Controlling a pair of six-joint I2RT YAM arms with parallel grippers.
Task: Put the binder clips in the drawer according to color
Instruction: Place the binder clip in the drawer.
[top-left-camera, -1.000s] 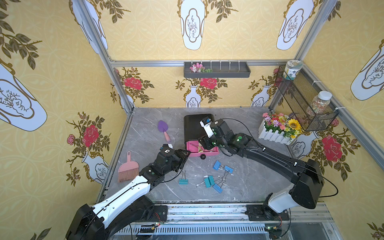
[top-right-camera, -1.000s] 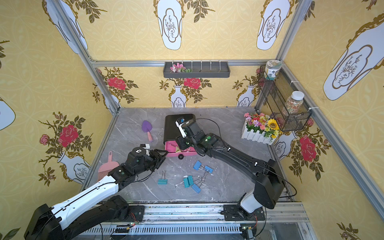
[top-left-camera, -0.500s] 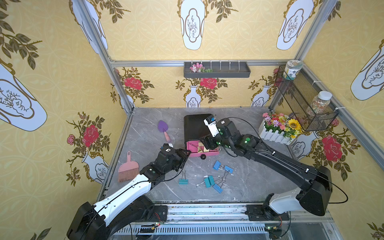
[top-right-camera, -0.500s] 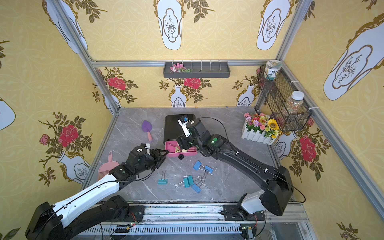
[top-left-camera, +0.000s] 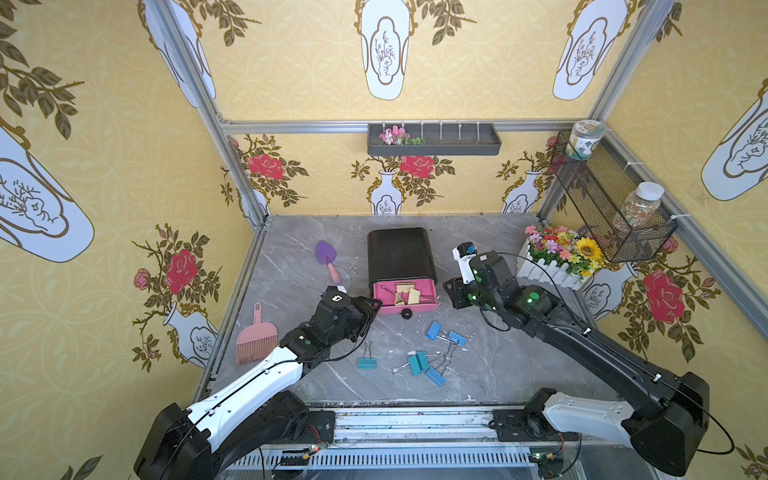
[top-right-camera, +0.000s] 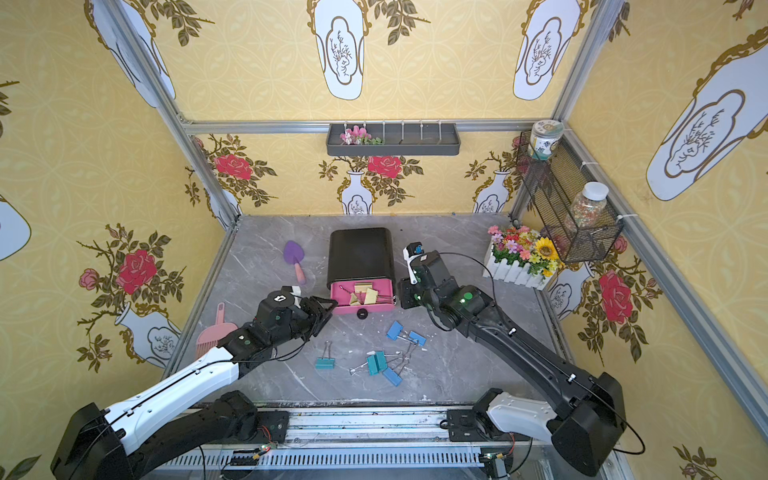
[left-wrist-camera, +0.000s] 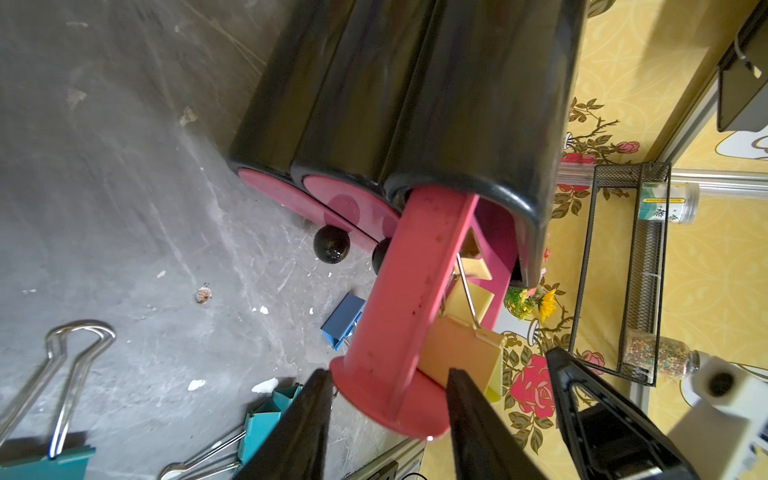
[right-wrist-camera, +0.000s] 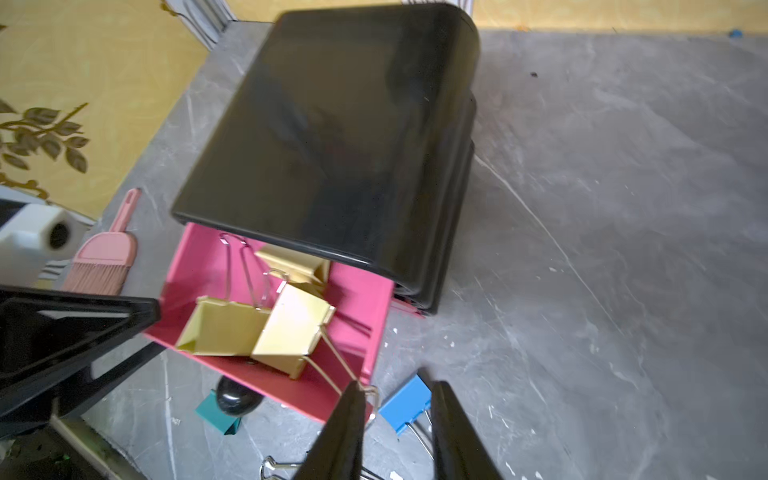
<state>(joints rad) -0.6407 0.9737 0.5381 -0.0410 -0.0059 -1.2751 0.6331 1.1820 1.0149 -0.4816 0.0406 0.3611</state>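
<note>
The black drawer cabinet (top-left-camera: 401, 253) has its top pink drawer (top-left-camera: 415, 308) pulled out, with three pale yellow binder clips (top-left-camera: 405, 293) (right-wrist-camera: 291, 328) inside. My left gripper (top-left-camera: 374, 305) (left-wrist-camera: 388, 374) is half open around the drawer's front panel at its left end. My right gripper (top-left-camera: 451, 293) (right-wrist-camera: 397, 386) hovers beside the drawer's right front corner, narrowly open and holding nothing. A yellow clip's wire handle (right-wrist-camera: 332, 361) reaches one fingertip. Blue clips (top-left-camera: 433, 330) (top-left-camera: 435, 377) and teal clips (top-left-camera: 366, 363) (top-left-camera: 417, 363) lie on the floor in front.
A purple trowel (top-left-camera: 328, 259) lies left of the cabinet and a pink brush (top-left-camera: 255, 336) by the left wall. A white picket flower box (top-left-camera: 548, 272) stands at the right, under a wire basket (top-left-camera: 582, 195) with jars. The two lower drawers (left-wrist-camera: 353, 208) are shut.
My right gripper has drawn back out of the open drawer to its right side and its jaws have narrowed. The left arm has stayed on the drawer front.
</note>
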